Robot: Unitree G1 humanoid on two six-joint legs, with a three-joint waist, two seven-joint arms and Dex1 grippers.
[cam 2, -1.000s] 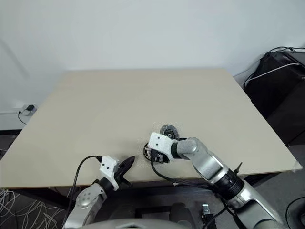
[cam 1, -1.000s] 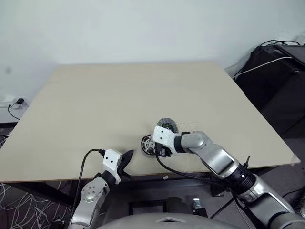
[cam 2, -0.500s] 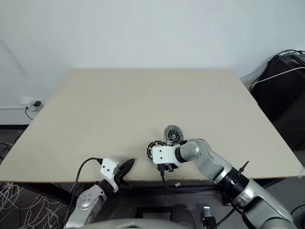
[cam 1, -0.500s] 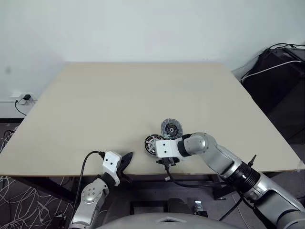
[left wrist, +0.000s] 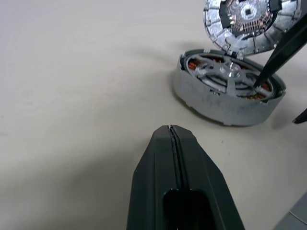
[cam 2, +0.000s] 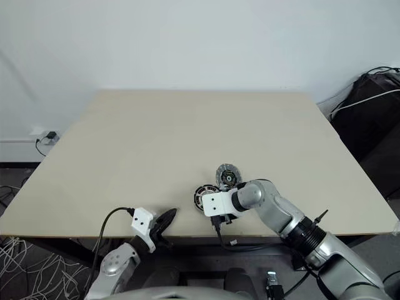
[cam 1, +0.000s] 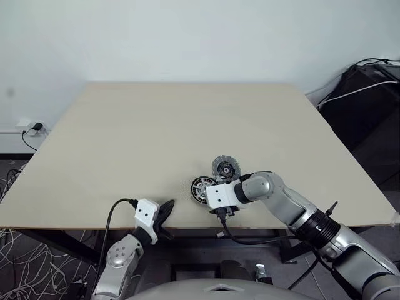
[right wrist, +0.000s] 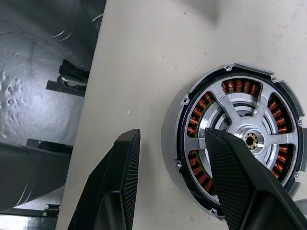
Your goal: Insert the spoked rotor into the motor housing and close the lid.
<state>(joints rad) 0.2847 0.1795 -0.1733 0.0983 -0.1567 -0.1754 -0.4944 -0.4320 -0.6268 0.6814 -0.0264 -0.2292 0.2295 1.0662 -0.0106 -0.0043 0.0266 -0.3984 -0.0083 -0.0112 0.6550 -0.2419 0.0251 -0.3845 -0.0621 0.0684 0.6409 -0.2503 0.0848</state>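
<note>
While holding right end effector (right wrist: 171, 136) half spread and empty astride housing (left wrist: 216, 103) wall, rotor (right wrist: 230, 112) inside, near table (cam 1: 125, 137) front edge, needed centring clear of windings (right wrist: 199, 115) before squeezing. Lid (left wrist: 240, 19) just behind; left end effector (left wrist: 172, 132) closed, empty.

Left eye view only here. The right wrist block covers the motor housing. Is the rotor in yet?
Observer: Yes. In the right wrist view the spoked rotor sits inside the motor housing, with copper windings showing between its spokes.
Operator: Right tool?
Observer: The right tool is open and straddles the housing wall, one finger over the rotor's spokes and the other outside the rim.
Operator: Left tool?
Observer: In the left wrist view the left tool is shut and apart from the parts, with bare table between its tip and the housing.
</note>
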